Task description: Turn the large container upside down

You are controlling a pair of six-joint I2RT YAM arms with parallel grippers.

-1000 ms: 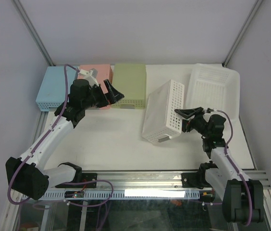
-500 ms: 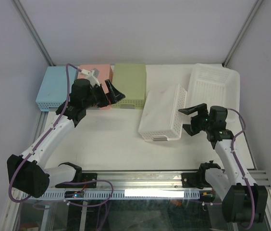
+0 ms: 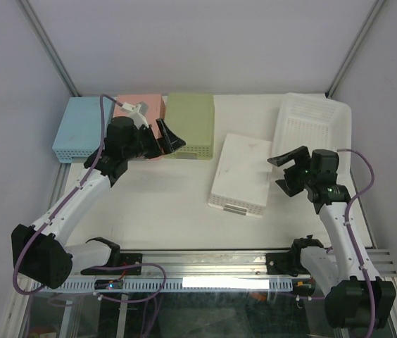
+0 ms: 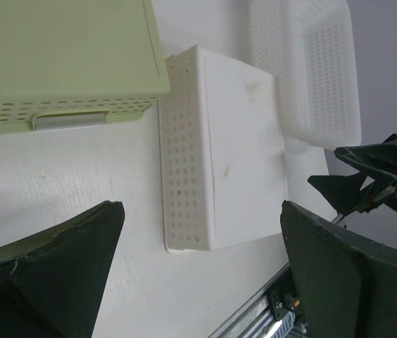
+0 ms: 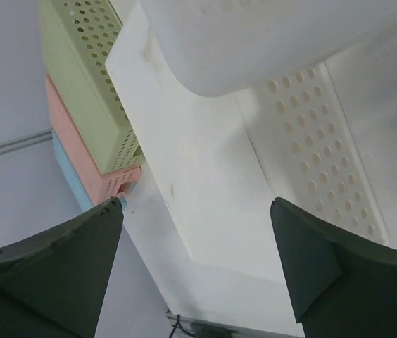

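Observation:
The white perforated container lies upside down in the middle of the table, its solid base facing up. It also shows in the left wrist view and the right wrist view. My right gripper is open and empty, just right of the container and apart from it. My left gripper is open and empty, held above the front of the green box at the back left. A bigger white basket stands open side up at the back right.
Blue, pink and green boxes lie upside down in a row along the back left. The white basket sits close to the right of the flipped container, a little further back. The table's metal front rail runs along the near edge.
The white container tipped from standing on its side to lying flat, base up. My right gripper drew back to the right of it, open. My left arm barely moved.

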